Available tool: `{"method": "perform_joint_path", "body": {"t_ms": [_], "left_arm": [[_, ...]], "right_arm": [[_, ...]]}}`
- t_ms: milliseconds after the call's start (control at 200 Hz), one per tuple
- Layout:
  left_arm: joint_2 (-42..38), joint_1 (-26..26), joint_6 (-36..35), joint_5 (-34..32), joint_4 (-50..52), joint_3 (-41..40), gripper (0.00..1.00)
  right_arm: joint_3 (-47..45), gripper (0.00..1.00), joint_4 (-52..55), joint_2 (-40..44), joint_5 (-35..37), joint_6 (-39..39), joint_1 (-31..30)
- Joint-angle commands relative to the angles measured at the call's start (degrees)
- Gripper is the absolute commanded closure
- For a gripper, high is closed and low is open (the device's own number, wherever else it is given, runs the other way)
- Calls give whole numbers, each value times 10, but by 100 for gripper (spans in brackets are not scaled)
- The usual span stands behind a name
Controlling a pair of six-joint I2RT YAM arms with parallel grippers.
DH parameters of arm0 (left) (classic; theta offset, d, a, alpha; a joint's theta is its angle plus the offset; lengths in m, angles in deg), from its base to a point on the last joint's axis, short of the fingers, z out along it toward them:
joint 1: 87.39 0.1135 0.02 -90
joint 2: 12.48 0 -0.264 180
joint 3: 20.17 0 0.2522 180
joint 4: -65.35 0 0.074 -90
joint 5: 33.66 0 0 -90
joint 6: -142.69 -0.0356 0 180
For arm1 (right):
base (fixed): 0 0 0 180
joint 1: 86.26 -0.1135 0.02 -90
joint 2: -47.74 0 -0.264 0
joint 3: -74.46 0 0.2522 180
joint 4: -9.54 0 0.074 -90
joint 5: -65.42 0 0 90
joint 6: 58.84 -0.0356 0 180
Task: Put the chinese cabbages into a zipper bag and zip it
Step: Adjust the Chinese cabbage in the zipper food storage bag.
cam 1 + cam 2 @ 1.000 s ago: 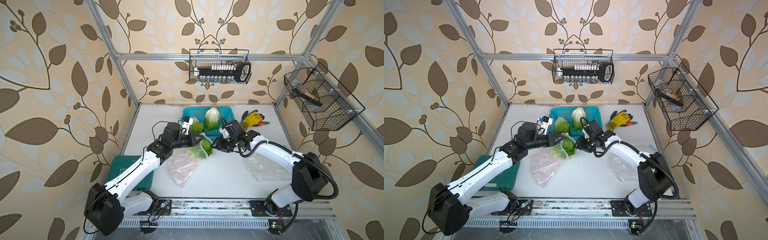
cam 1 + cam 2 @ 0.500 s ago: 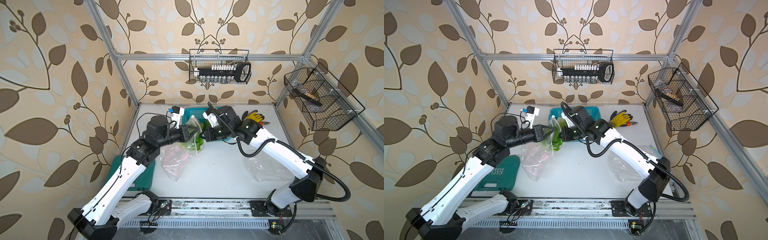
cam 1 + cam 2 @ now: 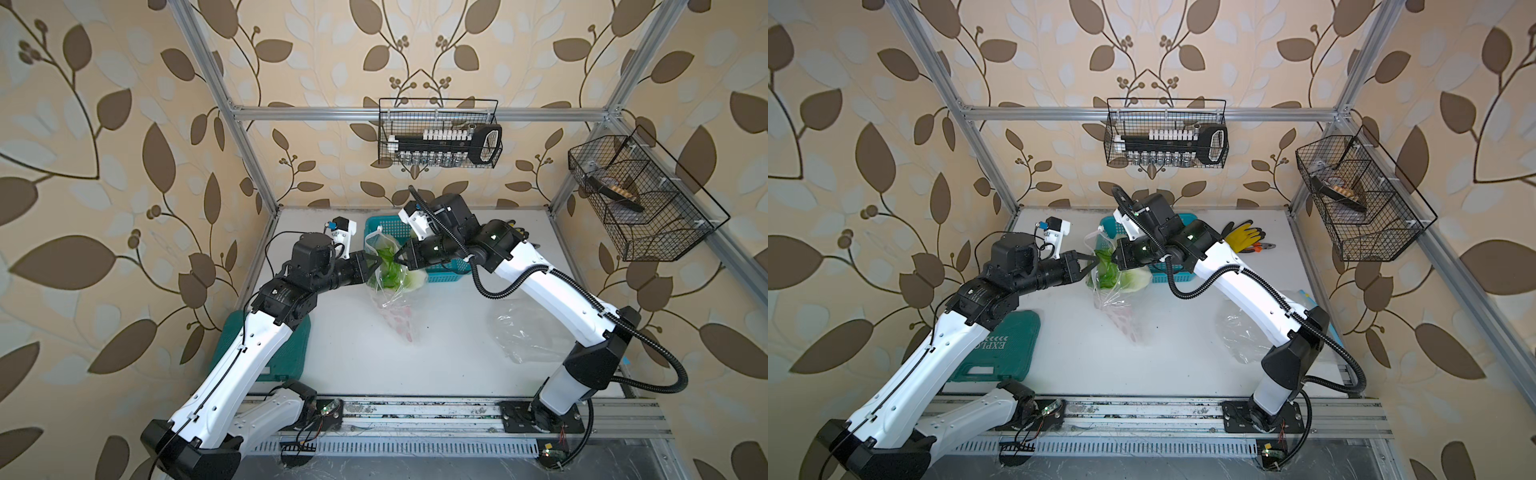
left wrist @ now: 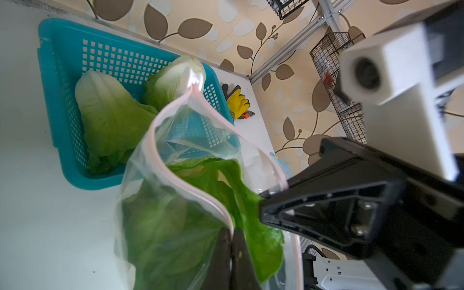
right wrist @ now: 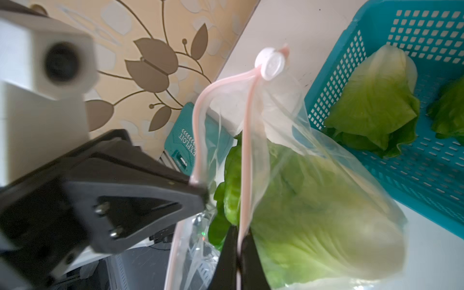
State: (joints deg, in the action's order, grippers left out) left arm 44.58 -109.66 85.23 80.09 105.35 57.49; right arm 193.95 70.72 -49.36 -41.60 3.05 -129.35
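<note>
Zipper bag [image 3: 392, 291] hangs open, rim pinched by left gripper [image 3: 376, 262] and right gripper [image 3: 396, 259]; one chinese cabbage [image 5: 313, 226] inside, two cabbages [image 4: 108, 118] in teal basket [image 4: 62, 62].

The zipper bag [image 3: 390, 291] hangs between the left gripper [image 3: 374, 262] and the right gripper [image 3: 397, 259]. Each pinches one side of its mouth, and the slider [image 5: 271, 62] sits at the mouth's far end. One chinese cabbage [image 5: 313, 226] sits inside the bag, below both grippers. Beyond them, a second chinese cabbage [image 4: 108, 118] and a third chinese cabbage [image 4: 170, 82] lie side by side in the basket [image 4: 62, 75]. A work glove [image 3: 1244, 237] lies beside the basket, on the right gripper's side. A tool case [image 3: 1000, 349] lies at the front left under the left arm, and a loose plastic bag [image 3: 523, 332] lies under the right arm.
</note>
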Motion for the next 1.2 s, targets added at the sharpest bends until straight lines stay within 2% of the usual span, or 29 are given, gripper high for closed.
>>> {"method": "perform_joint_path", "body": {"t_ms": [0, 45, 175, 220, 270, 315, 415, 500, 590, 705, 805, 855, 950, 1000, 1060, 1195], "left_arm": [[-19, 17, -13, 3, -1, 41, 100], [-21, 26, -11, 7, -2, 46, 100], [-9, 31, -3, 17, 5, 42, 100], [-11, 32, 1, 21, 0, 34, 100], [-20, 31, 2, 21, -10, 26, 100], [-28, 31, 1, 20, -16, 25, 100], [-25, 32, -1, 36, -17, 34, 100], [-14, 32, -8, 36, -12, 25, 100], [-2, 34, -10, 39, -10, 14, 100], [9, 35, -9, 50, -20, 8, 100], [13, 34, -17, 48, -13, 1, 100], [11, 35, -17, 51, -13, -1, 100], [-3, 45, -36, 55, -7, 23, 100], [-6, 58, -40, 52, 4, 48, 100], [-5, 67, -43, 43, 23, 76, 100], [-16, 67, -51, 22, 44, 104, 100]], "right_arm": [[-4, 100, 11, 11, 22, 24, 24], [1, 100, 18, 11, 21, 33, 43], [36, 100, 71, -21, 54, 64, 41], [36, 100, 82, -28, 91, 82, 33], [39, 100, 102, -38, 164, 100, 28], [37, 100, 114, -47, 179, 105, 30], [28, 98, 95, -47, 142, 93, 28], [30, 91, 81, -55, 103, 81, 13], [12, 82, 69, -56, 95, 66, 12], [-12, 82, 67, -58, 101, 61, 11], [-21, 96, 47, -42, 65, 47, 11], [-11, 99, 38, -33, 38, 40, 6], [6, 95, 11, -21, 6, 31, -4], [32, 92, 34, -36, 19, 39, -5], [53, 92, 59, -50, 22, 45, -3], [58, 93, 43, -52, 27, 37, -4]]}}
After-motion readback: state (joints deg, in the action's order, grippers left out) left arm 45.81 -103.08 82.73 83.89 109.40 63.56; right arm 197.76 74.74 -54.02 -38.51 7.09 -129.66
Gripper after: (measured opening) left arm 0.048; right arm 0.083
